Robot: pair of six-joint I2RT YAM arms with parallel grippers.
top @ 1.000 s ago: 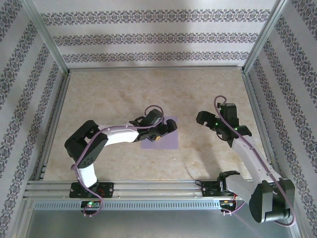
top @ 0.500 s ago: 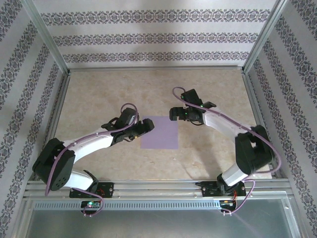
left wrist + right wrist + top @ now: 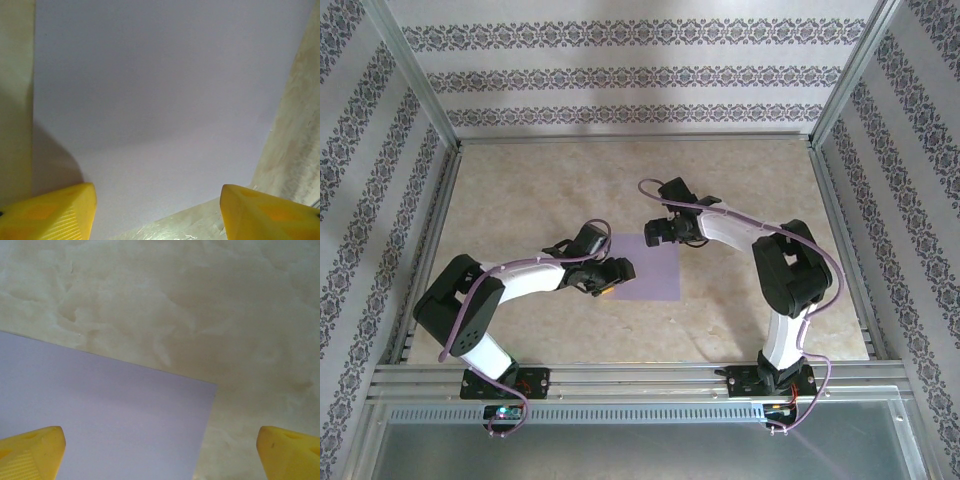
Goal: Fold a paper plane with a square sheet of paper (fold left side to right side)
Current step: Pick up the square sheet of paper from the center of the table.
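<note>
**Item: square sheet of paper** (image 3: 650, 270). Lavender, unfolded, lying flat on the worktop (image 3: 540, 190). No crease shows in any view. Being square, it has no long axis; its edges run roughly in line with the worktop's sides.

**Left gripper** (image 3: 616, 276). Sits over the sheet's left edge, toward the sheet's near-left corner. In the left wrist view the sheet (image 3: 160, 100) spreads out ahead of the left gripper (image 3: 157, 215), and one edge of the sheet crosses low between the yellow fingers (image 3: 60, 210). Jaws stand apart, with no paper between them. Contact with the sheet cannot be told.

**Right gripper** (image 3: 656, 232). Sits at the sheet's far edge, near its right end. In the right wrist view one corner of the sheet (image 3: 100, 420) reaches in between the fingers of the right gripper (image 3: 160, 455), with bare worktop (image 3: 200, 300) beyond it. Jaws spread wide, released, holding nothing.

**Governing relation.** The fold carries the sheet's left edge over to its right edge. The left gripper is already at that left edge, with the rest of the sheet lying rightward of it, so it is judged the arm to lift. The right gripper, at the far edge, is judged better placed to pin or steady the sheet.

**Task status.** First fold not yet made.
</note>
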